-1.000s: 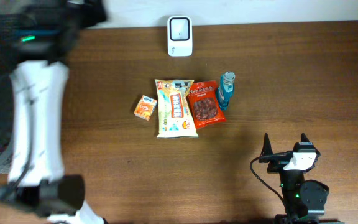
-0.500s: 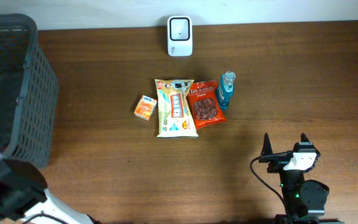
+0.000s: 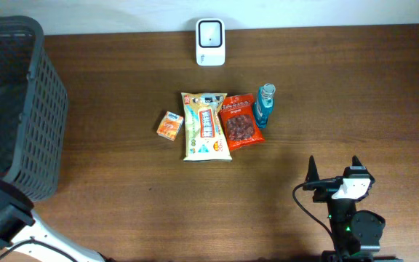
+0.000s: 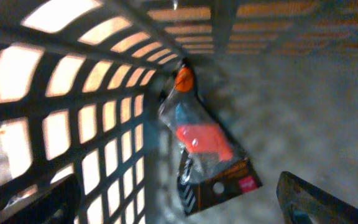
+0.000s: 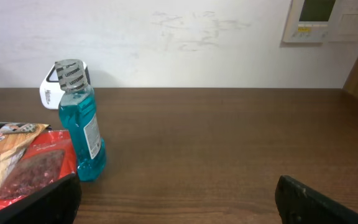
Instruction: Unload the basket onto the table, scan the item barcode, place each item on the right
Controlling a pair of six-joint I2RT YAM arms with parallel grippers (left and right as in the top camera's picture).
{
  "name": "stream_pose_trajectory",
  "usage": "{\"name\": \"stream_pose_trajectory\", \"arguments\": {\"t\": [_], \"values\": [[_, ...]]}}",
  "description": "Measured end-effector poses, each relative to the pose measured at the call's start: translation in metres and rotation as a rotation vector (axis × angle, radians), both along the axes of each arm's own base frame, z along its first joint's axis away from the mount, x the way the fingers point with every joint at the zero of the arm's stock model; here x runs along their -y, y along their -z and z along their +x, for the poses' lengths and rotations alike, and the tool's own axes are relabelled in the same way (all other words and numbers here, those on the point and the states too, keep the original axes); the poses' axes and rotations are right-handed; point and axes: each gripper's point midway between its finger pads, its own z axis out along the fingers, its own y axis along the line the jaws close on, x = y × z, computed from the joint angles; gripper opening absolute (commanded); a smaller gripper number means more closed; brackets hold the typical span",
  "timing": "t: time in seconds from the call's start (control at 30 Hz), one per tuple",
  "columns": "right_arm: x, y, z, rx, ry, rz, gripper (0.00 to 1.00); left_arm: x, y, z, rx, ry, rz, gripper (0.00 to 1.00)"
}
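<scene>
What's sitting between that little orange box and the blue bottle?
Seen from overhead, two snack packets: a yellow packet beside the orange box, then a red packet next to the blue bottle.

1 basket (image 3: 49, 124) w/ 1 pkt (image 4: 207, 149), 1 scanner (image 3: 210, 41), 1 bottle (image 3: 262, 109), 1 orange box (image 3: 169, 126), 1 yellow bag (image 3: 206, 127), 1 red bag (image 3: 240, 124)

**Row of items at mid-table**

A small box (image 3: 170, 126), a large bag (image 3: 206, 127), a packet (image 3: 239, 122) and a bottle (image 3: 264, 106) are set left to right on the table (image 3: 340, 87). A scanner (image 3: 210, 42) is placed behind them at the far edge. A pouch (image 4: 207, 152) is laid inside the basket (image 3: 49, 124) at the left.
</scene>
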Motion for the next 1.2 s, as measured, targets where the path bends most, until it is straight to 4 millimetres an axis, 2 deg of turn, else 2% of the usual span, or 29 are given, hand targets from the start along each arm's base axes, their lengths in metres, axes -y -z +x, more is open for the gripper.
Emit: {"name": "stream_pose_trajectory", "arguments": {"t": [0.07,0.2,0.33,0.37,0.47,0.53,0.57,0.63,0.73,0.87,1.0,1.2], "values": [[0.0,0.0,0.0,0.0,0.0,0.0,0.98,-0.001,0.013,0.004,0.023,0.035,-0.032,0.99],[0.0,0.0,0.0,0.0,0.0,0.0,0.98,0.012,0.043,0.007,0.027,0.08,-0.105,0.99],[0.0,0.0,0.0,0.0,0.0,0.0,0.99,0.018,0.062,0.006,0.026,0.085,-0.134,0.99],[0.0,0.0,0.0,0.0,0.0,0.0,0.98,0.017,0.065,0.006,0.03,0.086,-0.13,0.88],[0.0,0.0,0.0,0.0,0.0,0.0,0.98,0.014,0.068,0.01,0.043,0.091,-0.12,0.74],[0.0,0.0,0.0,0.0,0.0,0.0,0.98,0.011,0.068,0.013,0.053,0.1,-0.109,0.55],[0.0,0.0,0.0,0.0,0.0,0.0,0.99,0.011,0.068,0.013,0.055,0.103,-0.108,0.53],[0.0,0.0,0.0,0.0,0.0,0.0,0.98,0.01,0.068,0.014,0.059,0.103,-0.106,0.58],[0.0,0.0,0.0,0.0,0.0,0.0,0.98,0.011,0.072,0.014,0.054,0.102,-0.112,0.57],[0.0,0.0,0.0,0.0,0.0,0.0,0.98,0.01,0.099,0.015,0.023,0.114,-0.148,0.51],[0.0,0.0,0.0,0.0,0.0,0.0,0.99,0.007,0.102,0.02,0.028,0.168,-0.143,0.28],[0.0,0.0,0.0,0.0,0.0,0.0,0.98,0.006,0.101,0.021,0.03,0.185,-0.139,0.12]]}}
